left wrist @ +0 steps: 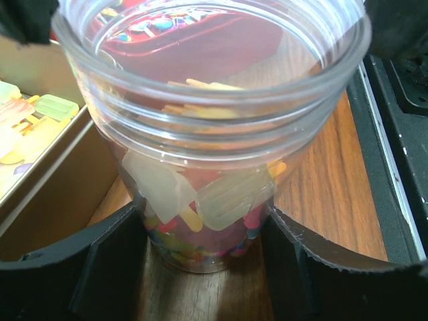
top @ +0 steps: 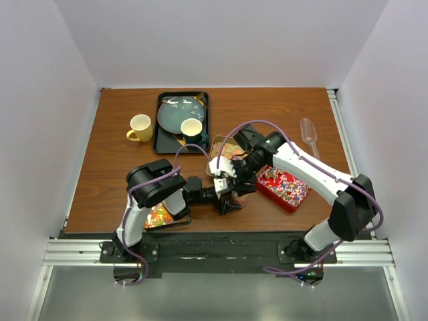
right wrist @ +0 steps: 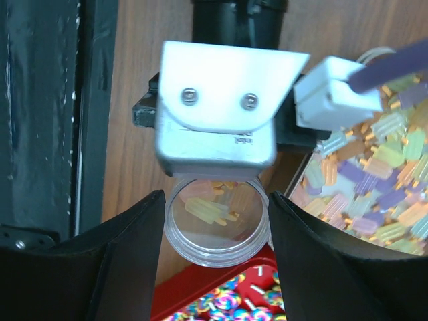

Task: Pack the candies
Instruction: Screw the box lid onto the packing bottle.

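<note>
A clear plastic jar (left wrist: 214,174) stands on the wooden table, partly filled with pastel popsicle-shaped candies (left wrist: 227,197) over small bright ones. My left gripper (left wrist: 204,264) is shut on the jar's lower part, one black finger on each side. It also shows in the top view (top: 226,199). My right gripper (right wrist: 215,244) hangs over the jar's open mouth (right wrist: 215,221), jaws shut on the rim, one on either side. Swirl lollipop candies (right wrist: 247,304) fill a red tray (top: 262,188). Pastel popsicle candies (right wrist: 374,187) fill a tin (top: 211,160).
A third tray of bright orange and yellow candies (top: 159,217) lies by the left arm's base. A yellow mug (top: 140,128), a black tray (top: 160,144) with a plate and cup, and a clear scoop (top: 309,132) lie farther back.
</note>
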Controlling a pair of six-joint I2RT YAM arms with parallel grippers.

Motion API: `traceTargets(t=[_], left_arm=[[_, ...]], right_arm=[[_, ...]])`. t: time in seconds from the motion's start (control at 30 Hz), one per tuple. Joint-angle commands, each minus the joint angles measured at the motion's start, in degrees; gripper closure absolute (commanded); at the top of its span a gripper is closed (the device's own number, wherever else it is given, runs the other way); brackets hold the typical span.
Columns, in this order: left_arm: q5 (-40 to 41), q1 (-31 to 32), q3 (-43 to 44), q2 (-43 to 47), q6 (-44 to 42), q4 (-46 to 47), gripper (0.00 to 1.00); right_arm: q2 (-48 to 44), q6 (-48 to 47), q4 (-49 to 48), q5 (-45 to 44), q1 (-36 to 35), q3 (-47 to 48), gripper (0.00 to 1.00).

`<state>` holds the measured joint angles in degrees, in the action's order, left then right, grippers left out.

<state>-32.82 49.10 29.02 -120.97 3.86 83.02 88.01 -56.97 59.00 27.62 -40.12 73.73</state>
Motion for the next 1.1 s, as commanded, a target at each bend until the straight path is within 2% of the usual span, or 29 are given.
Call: traceTargets(t=[0.0, 0.27, 1.07], left_arm=[[-0.84, -1.99, -2.38, -5.07, -0.69, 14.45, 1.00], [-0.84, -1.99, -2.30, -4.80, -0.96, 13.74, 1.00], [-1.11, -1.99, -2.30, -4.98, -0.69, 14.18, 1.00]], right_arm=[[0.24, 12.05, 1.11, -5.82, -0.05, -4.21, 0.45], [-0.73, 16.18, -0.55, -7.66, -0.05, -5.88, 0.46], [-1.35, 20.32, -1.70, -8.10, -0.05, -7.11, 0.46]])
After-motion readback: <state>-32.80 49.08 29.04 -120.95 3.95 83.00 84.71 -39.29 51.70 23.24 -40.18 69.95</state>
